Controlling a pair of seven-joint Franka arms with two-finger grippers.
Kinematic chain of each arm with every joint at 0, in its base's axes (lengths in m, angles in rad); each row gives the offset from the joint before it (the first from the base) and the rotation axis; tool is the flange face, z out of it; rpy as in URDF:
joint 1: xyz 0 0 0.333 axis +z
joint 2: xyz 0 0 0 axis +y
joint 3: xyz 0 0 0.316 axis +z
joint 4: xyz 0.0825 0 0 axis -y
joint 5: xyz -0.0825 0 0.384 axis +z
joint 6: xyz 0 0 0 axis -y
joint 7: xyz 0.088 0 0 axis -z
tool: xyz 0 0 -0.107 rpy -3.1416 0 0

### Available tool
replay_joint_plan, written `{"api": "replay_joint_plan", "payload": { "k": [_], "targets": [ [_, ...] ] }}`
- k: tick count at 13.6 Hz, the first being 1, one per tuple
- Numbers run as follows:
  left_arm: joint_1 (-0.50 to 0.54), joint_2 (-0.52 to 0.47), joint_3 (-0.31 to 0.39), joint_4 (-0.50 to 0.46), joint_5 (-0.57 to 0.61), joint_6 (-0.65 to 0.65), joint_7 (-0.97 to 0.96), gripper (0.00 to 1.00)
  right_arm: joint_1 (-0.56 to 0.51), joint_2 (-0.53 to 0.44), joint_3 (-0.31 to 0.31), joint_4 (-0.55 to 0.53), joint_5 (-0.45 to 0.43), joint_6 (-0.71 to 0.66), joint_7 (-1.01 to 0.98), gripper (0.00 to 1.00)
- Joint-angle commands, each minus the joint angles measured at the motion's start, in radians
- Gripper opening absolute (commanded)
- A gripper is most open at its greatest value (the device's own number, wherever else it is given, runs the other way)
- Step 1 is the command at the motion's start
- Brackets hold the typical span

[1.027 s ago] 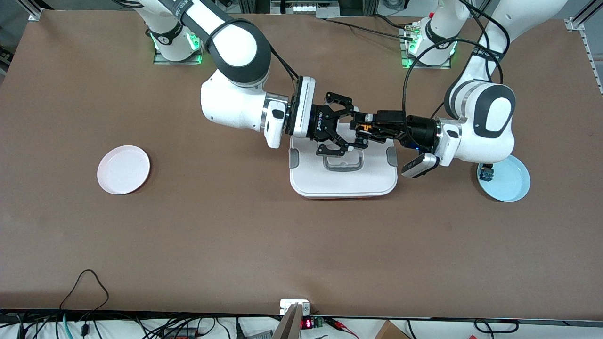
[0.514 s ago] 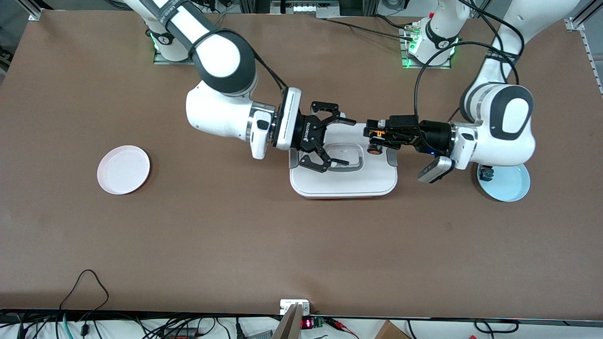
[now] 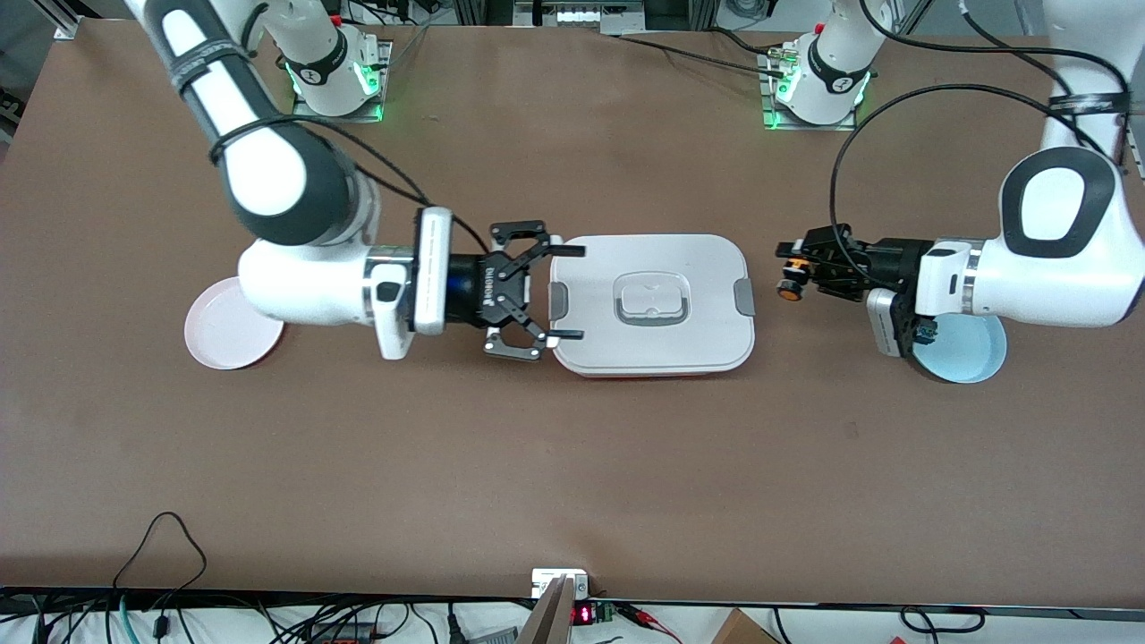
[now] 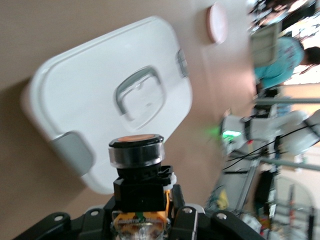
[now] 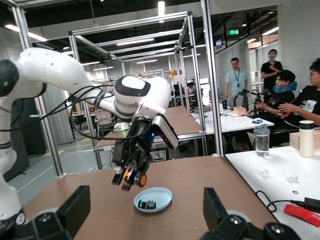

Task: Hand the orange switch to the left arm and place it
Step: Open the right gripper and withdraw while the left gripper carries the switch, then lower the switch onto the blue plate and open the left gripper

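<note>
White and rounded, the large plastic box [image 3: 651, 302] with grey side clips and a red base rim sits at the centre of the frame in the front view, squarely between our two grippers, but the coming move is away from it, to the blue plate. At centre-right, the left gripper [image 3: 794, 268] is clamped on the tiny black orange switch with its orange round cap [image 3: 789, 288]; our left wrist view shows the switch [image 4: 136, 172] upright in the jaws, its long axis running out along the fingers, cap end leading and pointing toward the box. At centre-left, the right gripper [image 3: 559, 293] hangs with its fingers spread wide and nothing between them, just beside the box's edge toward the right arm's end of the table. So the switch lies straight across the box from the empty gripper, and we judge the hand-over is done and only the placing is left. Nearby sit a pale blue round plate [image 3: 971, 358] and a pink round plate [image 3: 219, 344].
</note>
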Motion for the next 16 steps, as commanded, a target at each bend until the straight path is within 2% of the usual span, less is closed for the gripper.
{"api": "replay_joint_plan", "payload": {
  "k": [1, 4, 8, 10, 11, 14, 16],
  "targets": [
    [0.001, 0.007, -0.006, 0.057, 0.257, -0.037, 0.029, 0.05, -0.092, -0.048, 0.012, -0.03, -0.079, -0.112, 0.012, 1.0],
    [0.008, 0.009, -0.004, 0.057, 0.429, -0.055, 0.083, 0.05, -0.165, -0.064, 0.01, -0.038, -0.128, -0.264, 0.017, 1.0],
    [0.025, 0.048, -0.004, 0.054, 0.727, -0.023, 0.311, 0.06, -0.25, -0.1, 0.012, -0.039, -0.252, -0.419, 0.101, 1.0],
    [0.046, 0.09, -0.004, 0.052, 0.887, 0.041, 0.465, 0.06, -0.312, -0.189, 0.007, -0.059, -0.318, -0.517, 0.215, 1.0],
    [0.085, 0.122, -0.004, 0.045, 0.916, 0.084, 0.533, 0.06, -0.323, -0.246, -0.014, -0.073, -0.365, -0.554, 0.284, 1.0],
    [0.174, 0.192, -0.004, 0.037, 1.017, 0.208, 0.717, 0.06, -0.296, -0.373, -0.141, -0.125, -0.428, -0.659, 0.382, 1.0],
    [0.233, 0.246, -0.004, 0.037, 1.059, 0.302, 0.84, 0.06, -0.291, -0.45, -0.18, -0.188, -0.507, -0.668, 0.437, 1.0]
  ]
}}
